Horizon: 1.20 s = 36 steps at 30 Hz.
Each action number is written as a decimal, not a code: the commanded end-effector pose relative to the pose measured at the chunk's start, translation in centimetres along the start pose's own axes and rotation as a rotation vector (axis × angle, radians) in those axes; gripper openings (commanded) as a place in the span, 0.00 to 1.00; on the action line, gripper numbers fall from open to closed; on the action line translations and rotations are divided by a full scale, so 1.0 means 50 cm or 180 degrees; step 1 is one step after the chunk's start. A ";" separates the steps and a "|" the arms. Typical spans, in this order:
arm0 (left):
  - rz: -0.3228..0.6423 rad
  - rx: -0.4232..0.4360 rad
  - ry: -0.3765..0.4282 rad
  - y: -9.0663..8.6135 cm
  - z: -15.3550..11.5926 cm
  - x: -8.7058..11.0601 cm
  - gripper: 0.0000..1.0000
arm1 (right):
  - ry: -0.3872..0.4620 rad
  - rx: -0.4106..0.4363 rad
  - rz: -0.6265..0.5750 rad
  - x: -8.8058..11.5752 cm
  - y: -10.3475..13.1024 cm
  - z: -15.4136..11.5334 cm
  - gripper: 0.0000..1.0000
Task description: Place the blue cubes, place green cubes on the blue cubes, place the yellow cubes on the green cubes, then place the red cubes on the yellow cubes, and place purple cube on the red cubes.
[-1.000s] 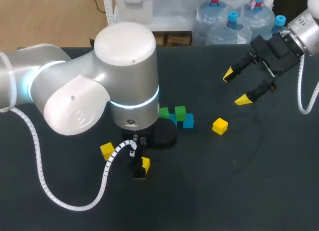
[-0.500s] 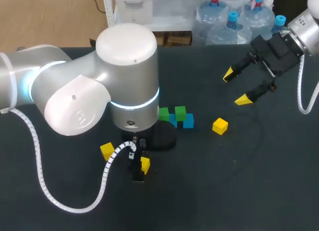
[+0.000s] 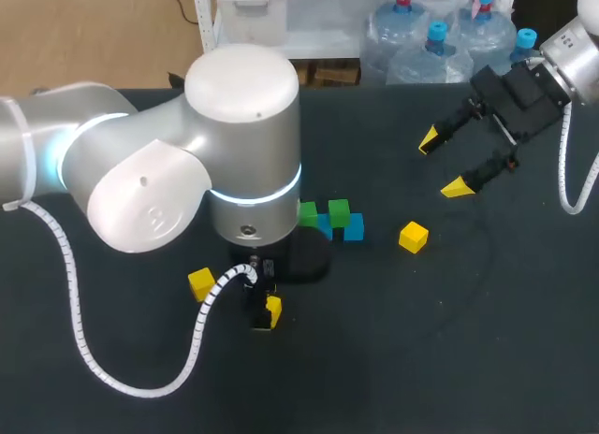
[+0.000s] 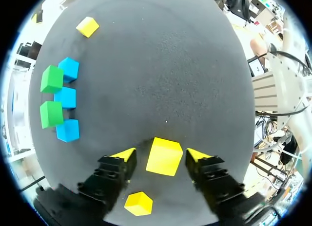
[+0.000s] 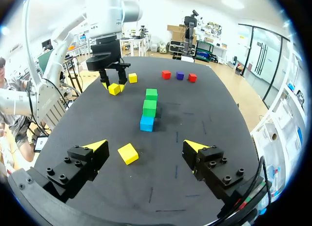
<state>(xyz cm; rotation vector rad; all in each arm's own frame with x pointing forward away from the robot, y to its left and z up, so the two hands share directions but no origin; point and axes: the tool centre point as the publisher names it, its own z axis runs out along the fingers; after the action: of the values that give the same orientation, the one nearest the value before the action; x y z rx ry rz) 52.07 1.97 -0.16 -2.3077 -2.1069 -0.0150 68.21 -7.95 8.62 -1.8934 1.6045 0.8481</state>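
Note:
My left gripper [image 4: 162,154] stands low over the table with a yellow cube [image 4: 165,156] between its fingers; a thin gap shows on each side, so it is open. From the head view this gripper [image 3: 265,312] is mostly hidden under my left arm. A second yellow cube [image 4: 138,203] lies beside it, also in the head view [image 3: 200,283]. A third yellow cube [image 3: 413,236] lies alone to the right. Blue cubes [image 4: 65,97] form a row with green cubes [image 4: 50,114] on them. My right gripper [image 3: 443,163] hangs open and empty at the back right.
Two red cubes [image 5: 166,74] and a purple cube [image 5: 180,75] lie at the far side of the table in the right wrist view, beyond the green and blue row [image 5: 149,108]. My bulky left arm [image 3: 234,153] hides them from the head camera.
My left gripper's fingers have drawn in closer around the yellow cube. The right arm has stayed still.

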 end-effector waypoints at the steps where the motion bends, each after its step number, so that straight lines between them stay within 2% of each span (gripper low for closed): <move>1: -0.0014 0.0009 0.0006 0.004 0.002 -0.003 0.15 | -0.0004 0.0001 -0.0004 0.000 0.000 0.001 1.00; 2: -0.0036 0.0016 -0.0001 0.005 0.003 -0.002 0.02 | -0.0004 0.0001 -0.0004 0.000 0.000 0.001 1.00; 3: -0.0042 0.0016 -0.0003 0.005 0.003 -0.002 0.00 | -0.0004 0.0001 -0.0004 0.000 0.000 0.001 1.00; 10: -0.0080 -0.0002 -0.0013 0.002 0.002 -0.003 0.00 | -0.0004 0.0001 -0.0004 0.000 0.000 0.001 1.00; 15: -0.0266 0.0041 0.0089 0.012 -0.025 -0.019 0.00 | -0.0004 0.0001 -0.0004 0.000 0.000 0.001 1.00; 20: -0.0632 -0.0275 0.0033 0.045 -0.083 -0.051 0.00 | -0.0004 0.0001 -0.0004 0.000 0.000 0.001 1.00; 24: -0.0713 -0.0502 -0.0051 0.091 -0.118 -0.078 0.00 | -0.0004 0.0001 -0.0004 0.000 0.000 0.001 1.00; 27: -0.0706 -0.0554 0.0052 0.123 -0.138 -0.102 0.00 | -0.0004 0.0001 -0.0004 0.000 0.000 0.001 1.00; 36: -0.0625 -0.0497 0.0117 0.196 -0.160 -0.137 0.00 | -0.0004 0.0001 -0.0004 0.000 0.000 0.001 1.00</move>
<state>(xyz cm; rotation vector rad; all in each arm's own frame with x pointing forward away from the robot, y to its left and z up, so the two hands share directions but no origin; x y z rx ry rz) 59.72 -4.77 7.61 -2.1865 -2.4293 -0.2202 68.21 -7.95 8.62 -1.8934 1.6045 0.8482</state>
